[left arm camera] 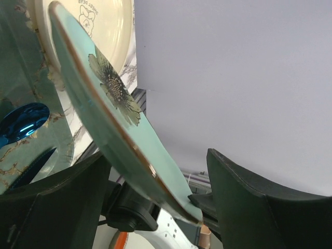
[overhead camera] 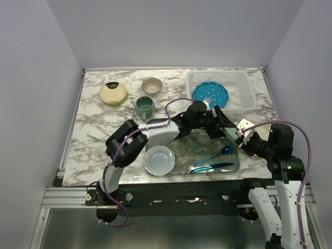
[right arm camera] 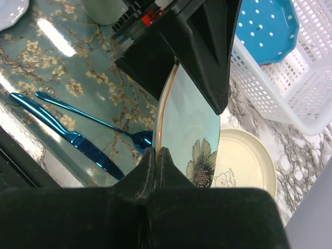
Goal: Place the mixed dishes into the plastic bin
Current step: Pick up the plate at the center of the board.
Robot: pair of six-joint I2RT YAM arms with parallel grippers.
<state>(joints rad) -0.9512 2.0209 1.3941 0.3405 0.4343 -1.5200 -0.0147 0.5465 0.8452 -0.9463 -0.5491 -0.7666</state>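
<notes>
Right gripper [right arm camera: 155,154]: pinching tight on the flowered plate [right arm camera: 192,119] at its rim.
Bin [overhead camera: 244,78]: sitting far right, holding a dotted teal plate [overhead camera: 210,94].
Flowered plate: hanging on edge between both grippers, nearer than the bin.
Left gripper [left arm camera: 155,155]: jaws standing apart, straddling that plate.

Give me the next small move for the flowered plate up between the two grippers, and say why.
Probably close the left gripper on the flowered plate. Its fingers straddle the tilted plate with a gap showing, while the right gripper alone pinches the rim. A second hold would likely steady it before it goes to the plastic bin.
</notes>
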